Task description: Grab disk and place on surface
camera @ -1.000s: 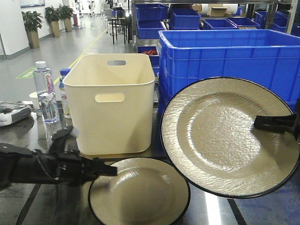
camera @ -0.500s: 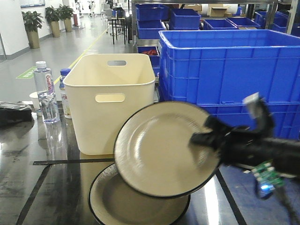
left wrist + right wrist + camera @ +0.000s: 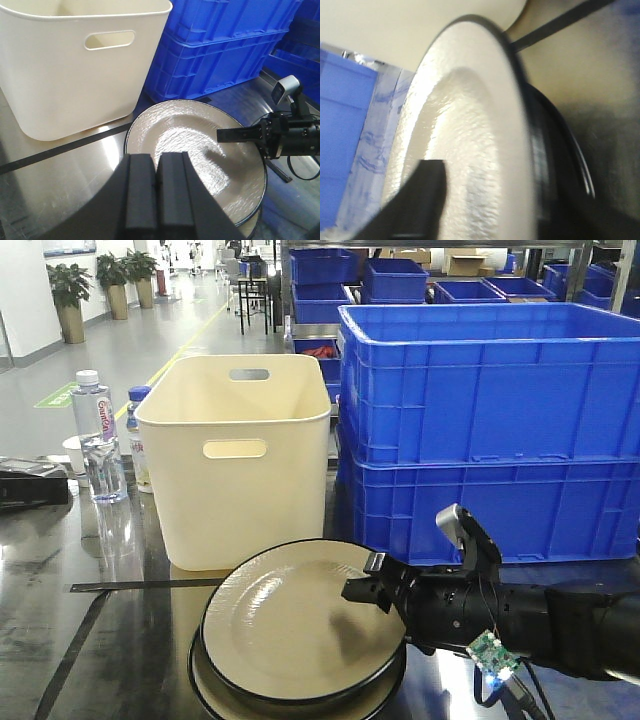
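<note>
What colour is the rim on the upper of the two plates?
Black; the upper plate is cream and textured inside it. Clearest in the exterior front-facing view.

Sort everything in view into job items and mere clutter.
Job: upper plate, being let go at its rim by the right hand; lower plate under it; taped steel tabletop.
Clutter: cream bin; blue crates; water bottle; left hand, shut, holding nothing.

Glossy, rough-textured disk [image 3: 290, 630] (black rim); shiny reflective metal surface [image 3: 110, 660].
</note>
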{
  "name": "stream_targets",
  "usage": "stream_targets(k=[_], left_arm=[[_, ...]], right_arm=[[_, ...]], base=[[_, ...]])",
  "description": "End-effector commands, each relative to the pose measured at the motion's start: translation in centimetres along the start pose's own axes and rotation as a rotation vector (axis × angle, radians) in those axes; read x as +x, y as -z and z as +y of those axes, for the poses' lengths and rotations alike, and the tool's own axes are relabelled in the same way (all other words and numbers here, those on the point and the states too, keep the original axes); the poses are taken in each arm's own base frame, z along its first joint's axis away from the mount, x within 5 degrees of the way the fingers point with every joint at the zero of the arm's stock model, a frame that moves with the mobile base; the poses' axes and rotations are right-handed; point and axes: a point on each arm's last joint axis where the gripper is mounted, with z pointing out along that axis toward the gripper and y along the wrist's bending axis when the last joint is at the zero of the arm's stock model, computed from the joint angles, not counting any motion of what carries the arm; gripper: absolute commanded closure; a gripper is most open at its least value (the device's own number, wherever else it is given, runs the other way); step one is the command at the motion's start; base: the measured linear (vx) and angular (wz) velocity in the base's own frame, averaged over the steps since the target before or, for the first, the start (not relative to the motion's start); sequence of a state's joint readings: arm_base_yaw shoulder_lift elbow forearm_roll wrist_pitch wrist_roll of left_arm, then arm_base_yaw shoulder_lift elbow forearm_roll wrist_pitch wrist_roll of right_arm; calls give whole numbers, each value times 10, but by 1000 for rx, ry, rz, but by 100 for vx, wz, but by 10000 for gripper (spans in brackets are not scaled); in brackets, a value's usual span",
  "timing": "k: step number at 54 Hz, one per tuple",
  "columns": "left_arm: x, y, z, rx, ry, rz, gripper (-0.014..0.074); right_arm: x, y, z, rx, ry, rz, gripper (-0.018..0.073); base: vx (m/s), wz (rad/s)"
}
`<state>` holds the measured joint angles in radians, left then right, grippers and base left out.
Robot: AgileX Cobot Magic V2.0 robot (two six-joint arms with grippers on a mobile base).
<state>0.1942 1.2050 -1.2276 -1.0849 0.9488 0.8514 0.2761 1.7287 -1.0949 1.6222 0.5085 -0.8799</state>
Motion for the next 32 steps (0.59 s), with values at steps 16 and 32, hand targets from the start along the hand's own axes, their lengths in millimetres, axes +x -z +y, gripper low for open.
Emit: stream_targets(k=[16,32], left_arm=[[-2,11,0,-109,5,56,603],[52,-1,71,-588,76,347,602]], right_arm=[[-61,71,41,50,560,-286,-60],[-75,172,60,318,862,-420,223]], base=[[0,0],[0,0]])
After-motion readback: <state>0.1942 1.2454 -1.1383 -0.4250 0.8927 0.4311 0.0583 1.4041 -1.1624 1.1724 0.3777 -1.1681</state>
